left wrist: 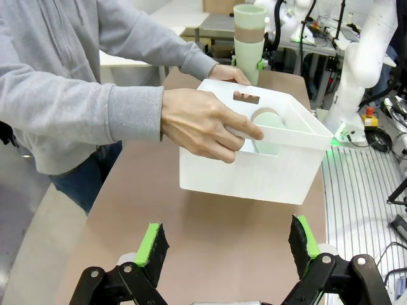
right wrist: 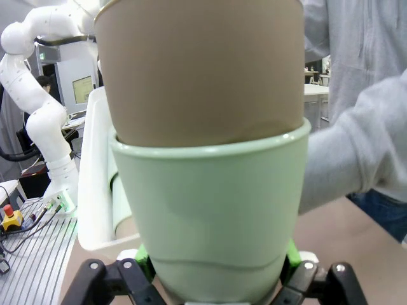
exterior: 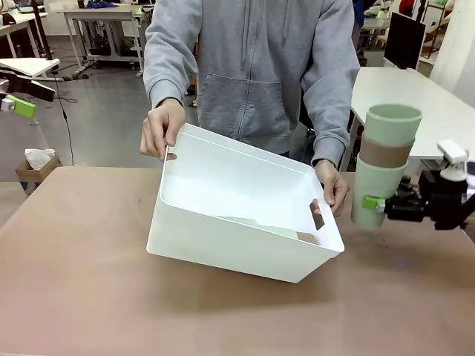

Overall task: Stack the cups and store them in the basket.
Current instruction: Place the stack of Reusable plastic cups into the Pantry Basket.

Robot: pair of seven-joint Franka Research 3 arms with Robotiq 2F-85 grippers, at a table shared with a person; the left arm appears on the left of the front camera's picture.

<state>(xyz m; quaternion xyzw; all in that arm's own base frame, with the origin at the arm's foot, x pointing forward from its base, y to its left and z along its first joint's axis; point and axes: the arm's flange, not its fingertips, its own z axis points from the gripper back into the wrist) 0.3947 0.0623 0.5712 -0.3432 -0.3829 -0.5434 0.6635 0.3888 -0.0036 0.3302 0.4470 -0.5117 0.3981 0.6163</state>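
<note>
Front view: right tool (exterior: 375, 202) grips stacked cups (exterior: 386, 163); left tool (left wrist: 229, 244) wide open; basket (exterior: 223, 245) apparently tilted by person

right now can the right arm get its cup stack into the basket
Probably yes: the right gripper holds the stack beside the basket, which the person's hands tilt open toward the robot, nothing between.

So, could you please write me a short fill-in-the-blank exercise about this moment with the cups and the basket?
1. The right gripper is shut on a stack of ____ cups.
2. The middle cup in that stack is coloured ____.
3. The white basket is held tilted by the person's ____ hands.
4. The left gripper hangs ____, holding nothing.

Missing words: three; tan-brown; two; open
</note>
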